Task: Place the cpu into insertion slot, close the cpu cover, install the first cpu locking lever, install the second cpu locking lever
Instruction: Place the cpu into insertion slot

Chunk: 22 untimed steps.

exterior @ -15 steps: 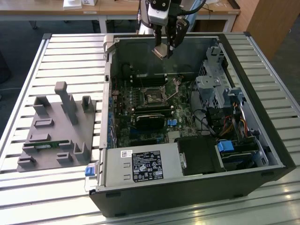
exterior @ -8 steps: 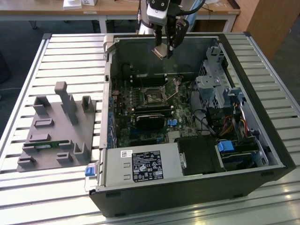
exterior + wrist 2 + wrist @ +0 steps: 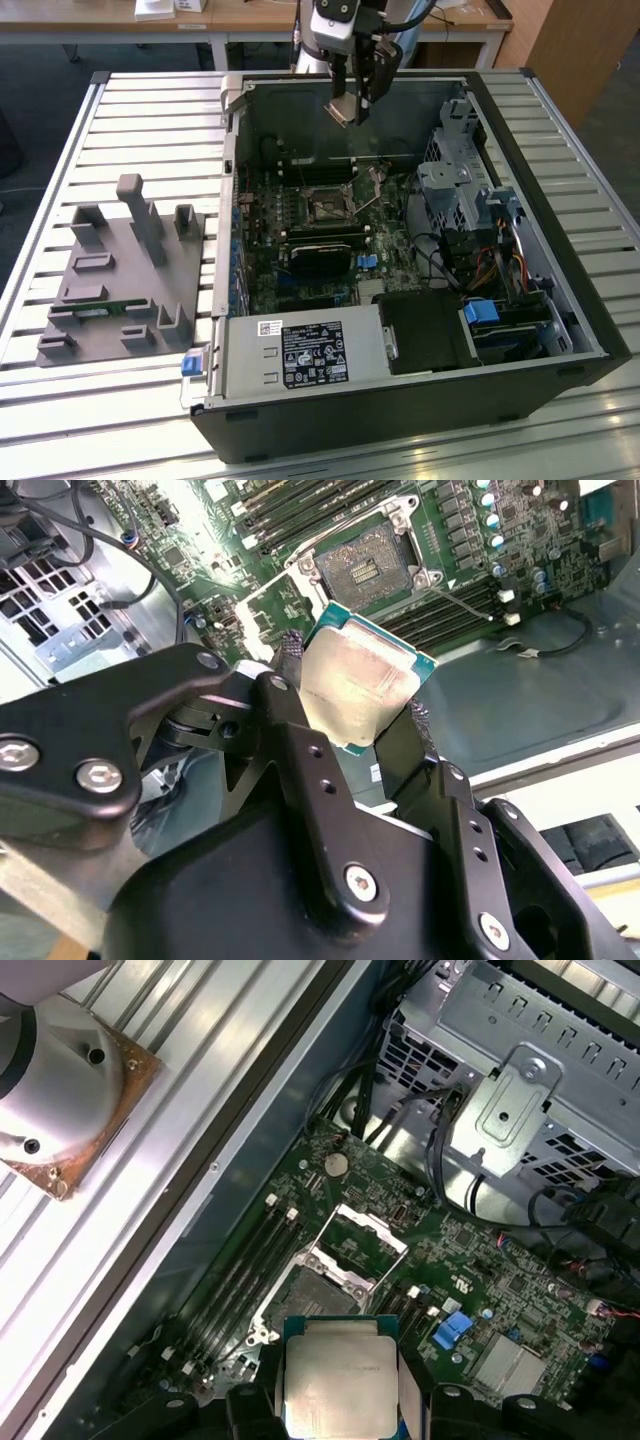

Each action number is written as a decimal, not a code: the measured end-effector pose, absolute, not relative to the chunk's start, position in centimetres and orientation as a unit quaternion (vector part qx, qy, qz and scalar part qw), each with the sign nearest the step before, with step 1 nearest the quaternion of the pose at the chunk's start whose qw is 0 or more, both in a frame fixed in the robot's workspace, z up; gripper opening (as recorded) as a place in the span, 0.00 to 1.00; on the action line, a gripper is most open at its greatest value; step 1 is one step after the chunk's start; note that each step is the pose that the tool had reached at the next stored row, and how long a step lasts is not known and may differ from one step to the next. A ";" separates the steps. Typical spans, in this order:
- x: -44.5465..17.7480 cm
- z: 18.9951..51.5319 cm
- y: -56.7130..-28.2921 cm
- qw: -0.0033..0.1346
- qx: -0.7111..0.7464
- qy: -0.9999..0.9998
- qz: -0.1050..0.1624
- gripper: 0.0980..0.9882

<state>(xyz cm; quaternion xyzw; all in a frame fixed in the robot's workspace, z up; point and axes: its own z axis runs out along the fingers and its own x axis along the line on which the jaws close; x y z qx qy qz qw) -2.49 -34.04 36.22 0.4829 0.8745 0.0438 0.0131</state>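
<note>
My gripper hangs above the back of the open computer case, shut on the cpu. The cpu is a small square chip with a dull silver top and a green edge, pinched by its two sides in both wrist views. Below it on the green motherboard lies the insertion slot, a dark square socket, uncovered. The cpu cover is flipped open beside the socket. A thin locking lever stands off the socket's side.
A grey fixture block sits on the slatted table at the exterior view's left. Inside the case are a black card, a power supply, a metal drive cage and cables. Long memory slots flank the socket.
</note>
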 end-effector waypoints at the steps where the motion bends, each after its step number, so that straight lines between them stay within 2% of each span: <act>1: -2.5 36.2 -34.0 0.013 0.485 0.873 0.044 0.49; 22: -2.5 36.2 -34.0 0.015 0.525 0.850 0.043 0.49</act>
